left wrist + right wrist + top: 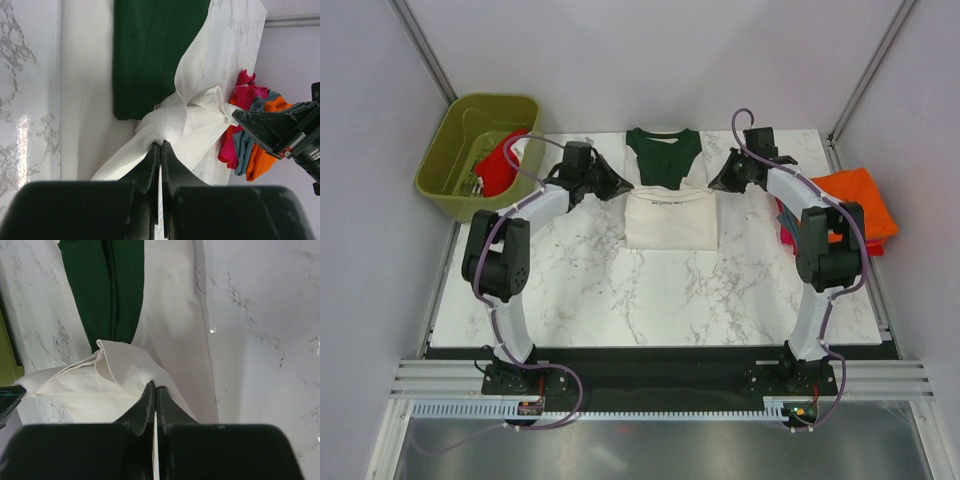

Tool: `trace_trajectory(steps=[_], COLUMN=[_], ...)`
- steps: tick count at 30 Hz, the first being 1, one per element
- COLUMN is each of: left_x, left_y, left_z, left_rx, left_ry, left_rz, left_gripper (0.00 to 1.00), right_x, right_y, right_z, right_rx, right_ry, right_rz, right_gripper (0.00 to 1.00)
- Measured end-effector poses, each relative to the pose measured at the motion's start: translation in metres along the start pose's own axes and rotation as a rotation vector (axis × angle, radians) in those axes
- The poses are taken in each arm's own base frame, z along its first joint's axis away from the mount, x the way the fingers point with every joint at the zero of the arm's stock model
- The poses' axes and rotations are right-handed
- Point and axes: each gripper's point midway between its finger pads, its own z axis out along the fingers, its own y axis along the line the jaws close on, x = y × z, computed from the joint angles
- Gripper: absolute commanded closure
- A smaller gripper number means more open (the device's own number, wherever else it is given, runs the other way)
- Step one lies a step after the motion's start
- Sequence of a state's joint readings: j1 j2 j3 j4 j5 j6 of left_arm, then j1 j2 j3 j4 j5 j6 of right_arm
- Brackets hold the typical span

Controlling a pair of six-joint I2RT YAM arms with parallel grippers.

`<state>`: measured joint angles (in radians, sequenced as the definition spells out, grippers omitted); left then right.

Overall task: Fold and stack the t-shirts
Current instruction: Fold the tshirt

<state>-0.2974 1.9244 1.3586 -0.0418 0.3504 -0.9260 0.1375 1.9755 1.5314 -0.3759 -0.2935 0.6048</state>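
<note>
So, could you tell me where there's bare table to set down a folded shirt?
The near half of the table is bare, between the left arm and right arm and in front of the cream t-shirt. The back is crowded: left gripper and right gripper both pinch that shirt, and the shirt stack covers the right edge.

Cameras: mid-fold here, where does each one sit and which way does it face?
Top external: above and behind the bases, looking down on the marble table; both arms show, left pincer and right pincer at the cream shirt.
Left wrist: on the left arm, facing right along its own shut fingers; coloured shirt pile beyond.
Right wrist: on the right arm, facing left along its own shut fingers; olive bin at the edge.
Shared: both wrist views show the pinched cream cloth and its dark green panel.
</note>
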Motion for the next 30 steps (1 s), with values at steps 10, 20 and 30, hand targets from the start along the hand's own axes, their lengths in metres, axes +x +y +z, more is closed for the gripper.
trace_trajectory(steps=[10,20,30], left_x=[-0.022,-0.024,0.064], left_y=[0.009,0.043,0.060], left_z=[0.030,0.044,-0.027], left_rx=[-0.006,-0.057,-0.117], left_ry=[-0.013,0.000,0.069], left_rz=[-0.012,-0.006,0.065], left_gripper=[0.91,0.32,0.37], right_x=[-0.023,-0.022,0.081], right_y=[0.004,-0.002,-0.038], right_z=[0.032,0.045,-0.019], right_rx=[-0.033,-0.041,-0.037], right_ry=[0.002,0.009,0.096], right_rz=[0.016,0.044,0.054], right_gripper=[0.80,0.33,0.48])
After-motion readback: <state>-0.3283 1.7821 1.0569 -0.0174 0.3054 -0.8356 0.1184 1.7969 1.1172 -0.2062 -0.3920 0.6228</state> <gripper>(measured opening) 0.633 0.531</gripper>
